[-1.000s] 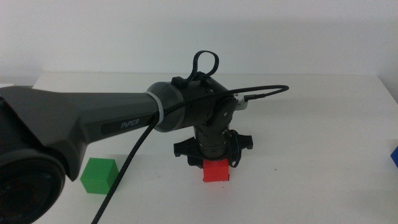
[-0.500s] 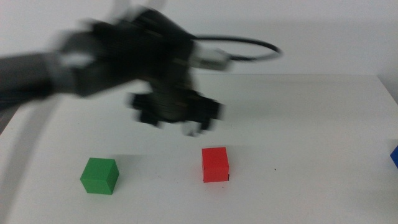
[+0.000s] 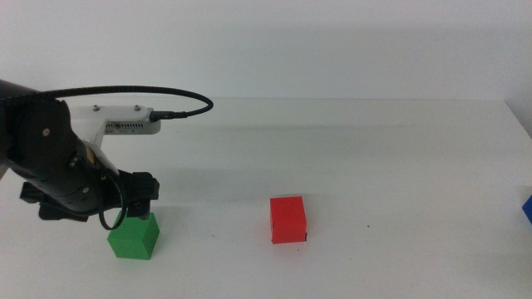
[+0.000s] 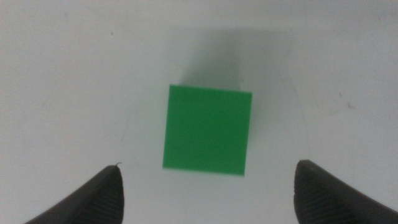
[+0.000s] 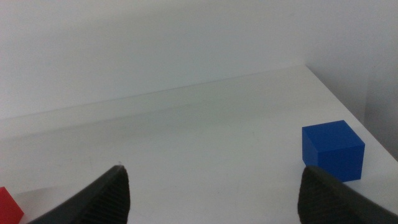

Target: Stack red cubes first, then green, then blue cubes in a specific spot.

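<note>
The green cube (image 3: 133, 238) sits on the white table at the front left. My left gripper (image 3: 131, 216) hovers right above it, open and empty; in the left wrist view the green cube (image 4: 208, 130) lies centred between the spread jaws of the left gripper (image 4: 208, 167). The red cube (image 3: 288, 220) stands alone at the middle front, with small black corner marks (image 3: 307, 238) showing at its base. The blue cube (image 3: 527, 209) is cut by the right edge. My right gripper (image 5: 212, 169) is open, empty and out of the middle view; its wrist view shows the blue cube (image 5: 333, 150) and a corner of the red cube (image 5: 7, 205).
A tiny black dot (image 3: 366, 226) lies on the table (image 3: 399, 158) right of the red cube. The left arm's cable (image 3: 187, 98) arcs above its wrist. The table's right edge runs close to the blue cube.
The left gripper has let go of the red cube, risen and swung left across the table; it is now above the green cube. The red cube stays where it was set.
</note>
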